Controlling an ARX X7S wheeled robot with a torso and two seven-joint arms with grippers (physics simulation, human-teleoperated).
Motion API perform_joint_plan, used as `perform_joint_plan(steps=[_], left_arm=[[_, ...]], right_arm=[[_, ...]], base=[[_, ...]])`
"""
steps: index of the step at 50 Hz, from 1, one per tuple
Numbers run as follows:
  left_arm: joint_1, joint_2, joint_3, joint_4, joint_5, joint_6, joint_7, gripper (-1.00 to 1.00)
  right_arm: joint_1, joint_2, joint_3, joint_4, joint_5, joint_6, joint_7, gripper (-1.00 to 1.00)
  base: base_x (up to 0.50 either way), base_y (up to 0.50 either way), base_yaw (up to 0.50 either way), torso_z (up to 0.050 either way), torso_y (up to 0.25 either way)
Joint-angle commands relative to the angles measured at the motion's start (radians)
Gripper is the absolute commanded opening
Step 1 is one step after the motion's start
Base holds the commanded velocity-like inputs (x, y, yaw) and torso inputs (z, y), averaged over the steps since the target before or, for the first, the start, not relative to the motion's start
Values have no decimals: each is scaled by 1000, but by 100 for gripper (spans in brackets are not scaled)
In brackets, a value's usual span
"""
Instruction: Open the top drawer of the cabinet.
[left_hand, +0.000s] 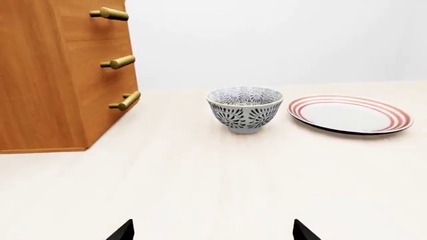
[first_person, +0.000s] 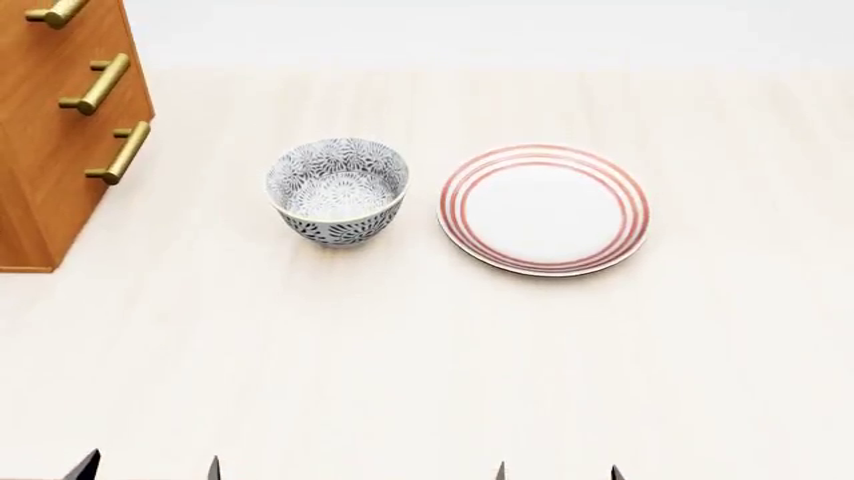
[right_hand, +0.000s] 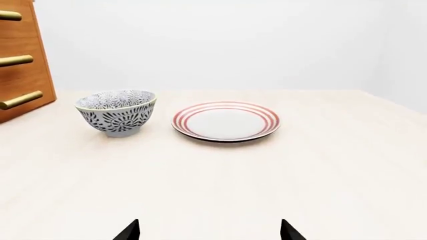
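Observation:
The cabinet (first_person: 47, 150) is an orange-brown wooden chest at the table's far left, with three stacked drawers, each bearing a brass bar handle. The top drawer (left_hand: 83, 24) looks closed; its handle (left_hand: 110, 13) is the uppermost one, also showing in the head view as the top handle (first_person: 56, 12) and in the right wrist view as the top handle (right_hand: 8, 16). My left gripper (first_person: 150, 470) is open and empty near the table's front edge, far from the cabinet. My right gripper (first_person: 558, 472) is open and empty beside it. Only the fingertips of either gripper show.
A blue-patterned bowl (first_person: 336, 190) stands on the pale wooden table (first_person: 427, 360) just right of the cabinet. A white plate with red rings (first_person: 543, 208) lies to the right of the bowl. The two lower handles (first_person: 94, 85) (first_person: 120, 152) sit below the top one.

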Motion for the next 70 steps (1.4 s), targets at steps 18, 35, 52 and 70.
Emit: perform_joint_plan(steps=[18, 35, 52, 70], left_arm=[[-2, -12, 12, -9, -28, 20, -10, 100], [-3, -24, 24, -5, -41, 18, -25, 100], [-5, -34, 38, -9, -51, 22, -36, 100], [-10, -44, 49, -8, -61, 19, -50, 100]], right_arm=[[2, 15, -20, 3, 13, -8, 16, 100], [3, 26, -34, -1, 25, -7, 30, 100], [5, 37, -47, 3, 35, -12, 40, 100], [10, 46, -58, 6, 44, -15, 52, 100]], base=[[228, 0, 0, 15, 0], [500, 0, 0, 0, 0], [500, 0, 0, 0, 0], [500, 0, 0, 0, 1]])
